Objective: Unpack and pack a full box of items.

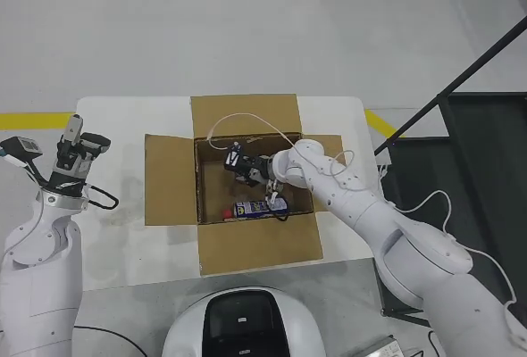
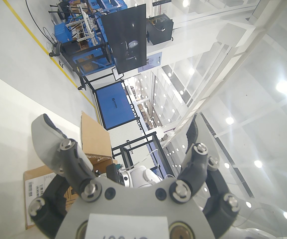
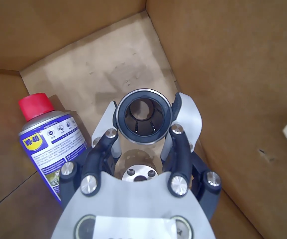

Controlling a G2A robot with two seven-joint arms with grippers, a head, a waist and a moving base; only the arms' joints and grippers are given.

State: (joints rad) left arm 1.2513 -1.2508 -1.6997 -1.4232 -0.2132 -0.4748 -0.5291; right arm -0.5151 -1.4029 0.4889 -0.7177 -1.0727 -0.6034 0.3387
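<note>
An open cardboard box (image 1: 170,192) stands on the white table, flaps spread. My right gripper (image 3: 144,118) is down inside the box, shut on a metal cylindrical bearing (image 3: 143,119) with a black bore, and the same right gripper (image 1: 244,167) shows in the top view. A blue spray can with a red cap (image 3: 49,138) lies on the box floor beside it, and the spray can (image 1: 256,208) sits near the box's front wall. My left gripper (image 2: 121,135) is raised off the table's left side, open and holding nothing; the left gripper (image 1: 74,143) points upward.
The box floor (image 3: 113,65) is bare cardboard toward its far corner. The white table (image 1: 112,134) runs left of the box. A dark metal frame (image 1: 478,98) stands right of the table. A white cable (image 1: 246,120) arcs over the box's back.
</note>
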